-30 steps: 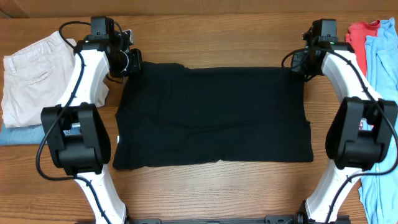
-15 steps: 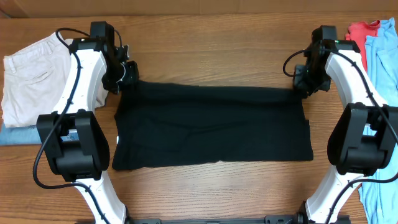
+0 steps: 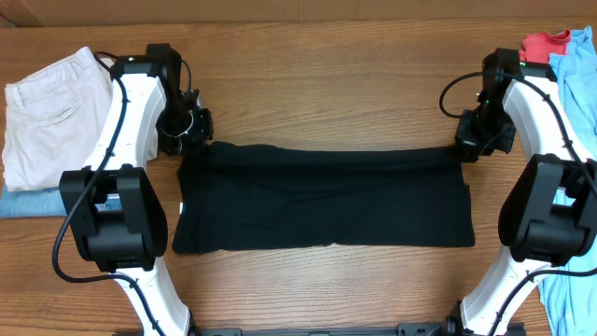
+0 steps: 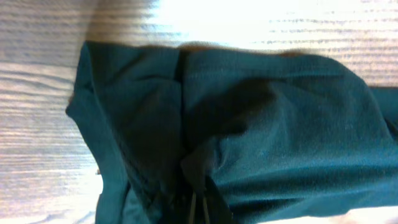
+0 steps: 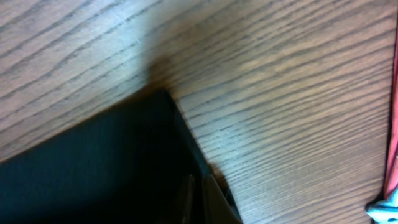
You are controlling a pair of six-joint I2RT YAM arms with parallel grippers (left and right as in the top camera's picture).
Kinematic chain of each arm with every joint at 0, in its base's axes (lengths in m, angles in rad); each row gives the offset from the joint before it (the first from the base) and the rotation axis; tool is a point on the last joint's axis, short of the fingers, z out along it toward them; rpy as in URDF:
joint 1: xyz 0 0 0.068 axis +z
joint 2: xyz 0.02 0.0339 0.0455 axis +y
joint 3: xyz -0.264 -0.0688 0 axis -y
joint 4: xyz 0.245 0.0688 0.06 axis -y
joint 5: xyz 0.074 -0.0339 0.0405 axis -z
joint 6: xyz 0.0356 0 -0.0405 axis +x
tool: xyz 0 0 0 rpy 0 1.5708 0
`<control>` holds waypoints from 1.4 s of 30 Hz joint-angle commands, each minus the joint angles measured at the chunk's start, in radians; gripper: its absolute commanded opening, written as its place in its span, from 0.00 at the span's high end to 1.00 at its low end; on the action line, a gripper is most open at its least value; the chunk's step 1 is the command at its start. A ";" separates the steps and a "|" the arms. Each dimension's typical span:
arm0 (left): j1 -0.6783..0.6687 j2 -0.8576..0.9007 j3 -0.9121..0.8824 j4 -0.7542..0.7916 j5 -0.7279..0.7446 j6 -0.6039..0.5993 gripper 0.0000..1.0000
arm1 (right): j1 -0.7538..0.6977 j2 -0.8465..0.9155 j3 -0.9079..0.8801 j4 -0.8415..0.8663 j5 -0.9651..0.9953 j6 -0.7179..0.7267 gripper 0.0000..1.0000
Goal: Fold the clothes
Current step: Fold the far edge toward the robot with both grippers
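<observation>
shirt [image 3: 322, 201] | black, soft | spread flat, far edge folded over

The black shirt [image 4: 280, 137] is showing soft matt cloth, creasing beside the left hand [image 4: 198, 208]; the desk [image 4: 280, 25] beyond that hand is gleaming as smooth, grained wood.

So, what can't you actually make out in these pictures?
Left gripper tips: left wrist view, buried in bunched folds of the black soft-fabric shirt, cut by the bottom edge.
Right gripper tips: right wrist view, dark, blurred, cut by the bottom edge.
Blue denim piece: overhead, mostly under the cream folded trousers.
Red cloth and light-blue cloth: overhead, the red partly behind the right arm, the light-blue cut by the right edge.
</observation>
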 commanded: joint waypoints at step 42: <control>-0.031 -0.034 -0.183 -0.119 -0.047 -0.001 0.81 | -0.019 -0.034 -0.162 -0.138 0.030 0.045 0.81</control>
